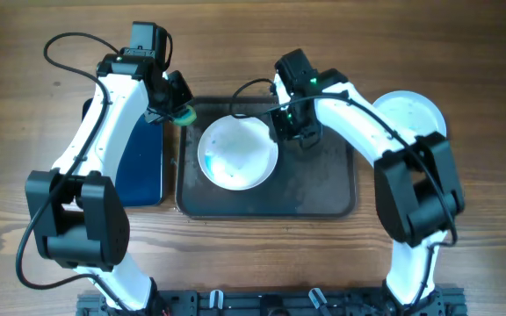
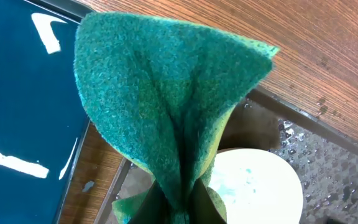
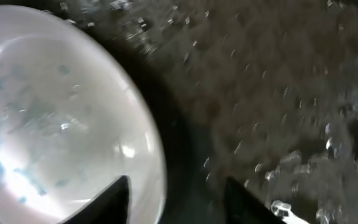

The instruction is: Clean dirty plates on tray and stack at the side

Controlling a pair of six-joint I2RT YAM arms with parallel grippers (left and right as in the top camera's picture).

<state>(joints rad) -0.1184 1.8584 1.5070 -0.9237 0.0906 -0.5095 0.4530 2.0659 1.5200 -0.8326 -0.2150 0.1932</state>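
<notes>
One white plate [image 1: 237,151] with blue-teal streaks lies on the left half of the dark tray [image 1: 323,197]. My left gripper [image 1: 176,112] hovers by the tray's far left corner, shut on a green sponge [image 2: 166,106] that hangs over the tray's left edge. My right gripper [image 1: 290,125] is open at the plate's right rim. In the right wrist view one finger is over the plate [image 3: 55,112] and the other over the wet tray floor [image 3: 260,93], with the gripper [image 3: 176,199] straddling the rim. A white plate stack [image 1: 414,112] rests on the wood at the right; how many plates it holds is unclear.
A smaller black tray with a blue bottom [image 1: 139,158] lies left of the dark tray, under my left arm; it also shows in the left wrist view [image 2: 23,112]. Water drops cover the dark tray floor [image 2: 328,168]. Brown wood tabletop [image 1: 464,228] surrounds everything.
</notes>
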